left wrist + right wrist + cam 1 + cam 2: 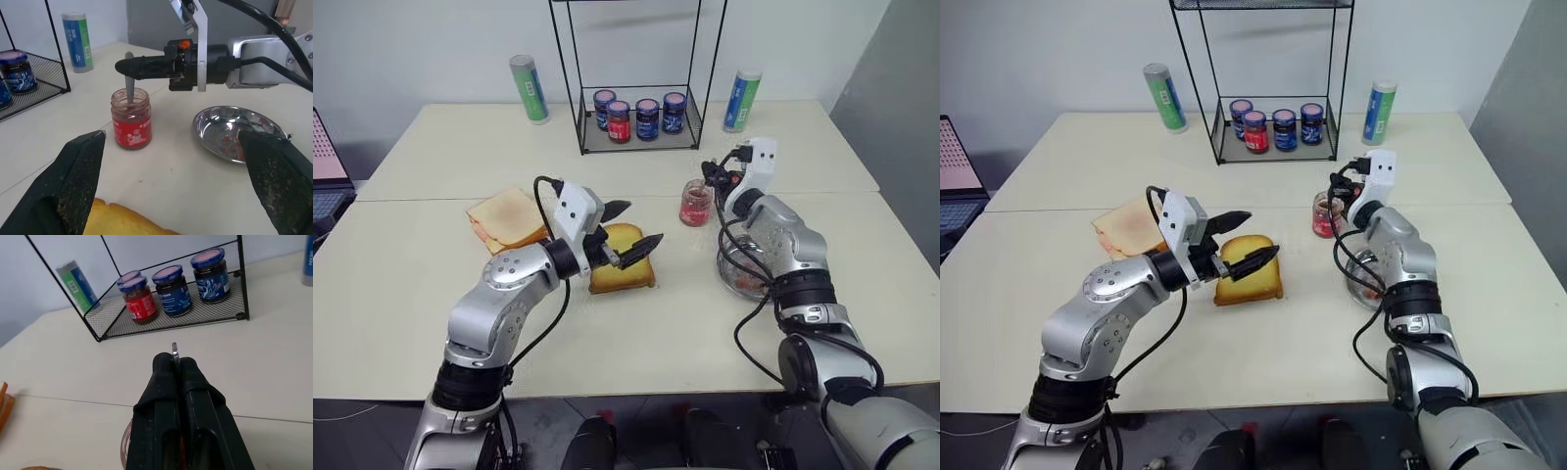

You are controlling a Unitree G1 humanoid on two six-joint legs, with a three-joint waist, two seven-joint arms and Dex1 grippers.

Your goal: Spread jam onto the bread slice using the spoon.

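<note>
Nearest, the left gripper [631, 227] is hanging well above the thick golden-yellow toast slice with orange-brown crust [623, 259], black fingers spread wide, holding nothing. That bread slice is lying flat on the cream table [411, 294], near its middle. Just beside it, further left, a paler slice with a pinkish centre [509, 217] is lying flat too.

To the right, the round shiny steel dish [234, 132] is sitting on the table with red smears inside, partly covered by the right arm in the head views.

Beyond the dish, the small clear glass jar with a red label [130, 119] is standing upright, lid off, red jam [128, 105] inside. The right gripper [128, 67] is hovering over its mouth, fingers pinched tight on the small silver metal spoon [130, 85], which is pointing down with its lower end inside the jar.

Farther back, a black wire rack [636, 137] is holding four pink-topped jars [639, 115] in a row. A green-labelled cylinder can [529, 88] is standing left of the rack, another like it [742, 99] right of it.
</note>
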